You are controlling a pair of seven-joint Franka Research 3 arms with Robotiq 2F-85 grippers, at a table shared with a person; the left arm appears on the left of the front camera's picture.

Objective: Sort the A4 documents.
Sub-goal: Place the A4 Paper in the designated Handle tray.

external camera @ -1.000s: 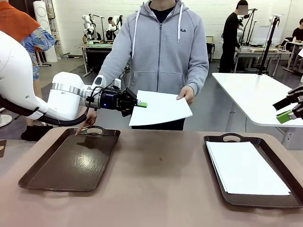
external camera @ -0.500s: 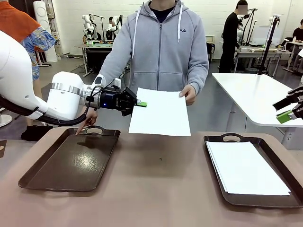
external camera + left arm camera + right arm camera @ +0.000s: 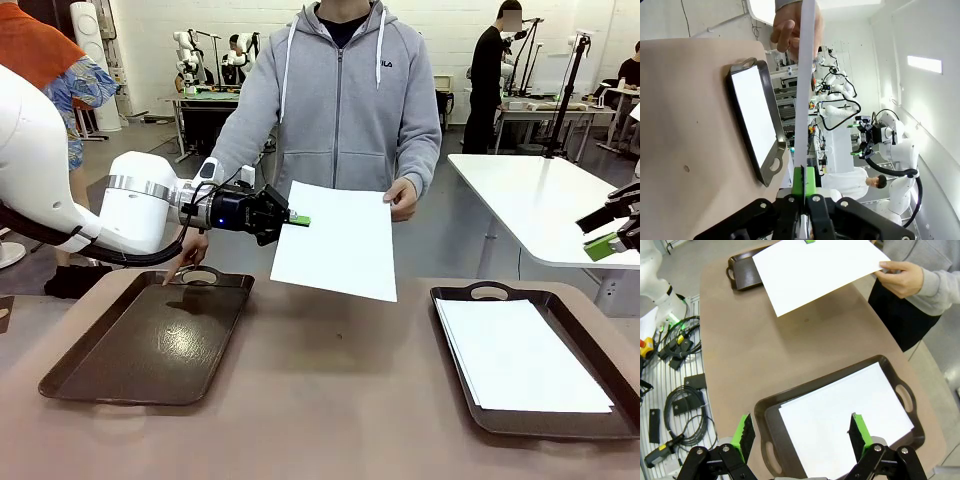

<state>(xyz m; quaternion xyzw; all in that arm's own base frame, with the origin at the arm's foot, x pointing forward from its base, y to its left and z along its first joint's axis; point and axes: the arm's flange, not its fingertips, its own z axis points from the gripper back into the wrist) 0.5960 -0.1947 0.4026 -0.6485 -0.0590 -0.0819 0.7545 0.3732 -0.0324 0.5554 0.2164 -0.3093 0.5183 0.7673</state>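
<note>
- Front view: you are watching a handover step in progress. The left gripper (image 3: 297, 220) is pinching the left edge of a white sheet (image 3: 335, 240), its green pads clamped flat on the paper. The person's hand (image 3: 401, 198) is touching the opposite top corner, so the sheet is hanging between the two, above the table (image 3: 330, 390) and sagging toward you. The person's other hand (image 3: 186, 258) is pointing a finger at the empty left tray (image 3: 150, 340), which I am reading as the intended destination. The next move is probably calling for the person to let go, then a carry over to that tray without creasing the sheet.
- Left wrist view: you are seeing the sheet edge-on, running up from between the closed pads to the person's fingers (image 3: 788, 30). The right tray (image 3: 757, 120) with its stacked sheets is lying beyond.
- Right wrist view: the right gripper (image 3: 802, 432) is hovering wide open and empty above the filled tray's stack (image 3: 845, 415).
</note>
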